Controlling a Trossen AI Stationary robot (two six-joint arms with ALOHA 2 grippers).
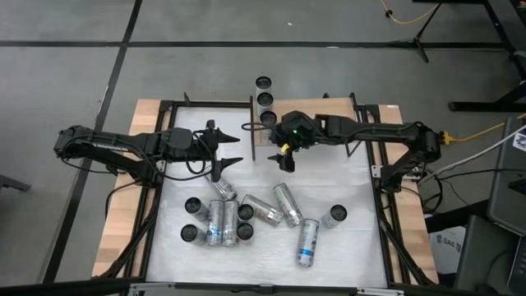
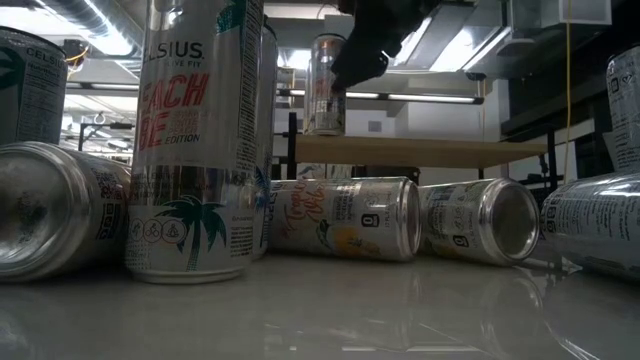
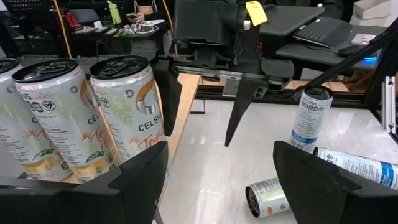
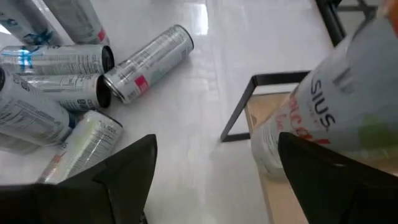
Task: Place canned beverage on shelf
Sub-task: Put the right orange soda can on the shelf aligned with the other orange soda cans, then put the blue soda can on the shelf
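Observation:
Three canned beverages stand upright in a row on the pale wooden shelf, which has black posts and sits at the table's far middle. The nearest can shows large in the right wrist view. My right gripper hangs open just to the right of that can, with nothing between its fingers. My left gripper waits open to the left of the shelf's near end, holding nothing.
Several more cans crowd the near half of the white table, some lying, some upright. A lying can and an upright one are in front of my left gripper. Free room lies between the shelf and the cans.

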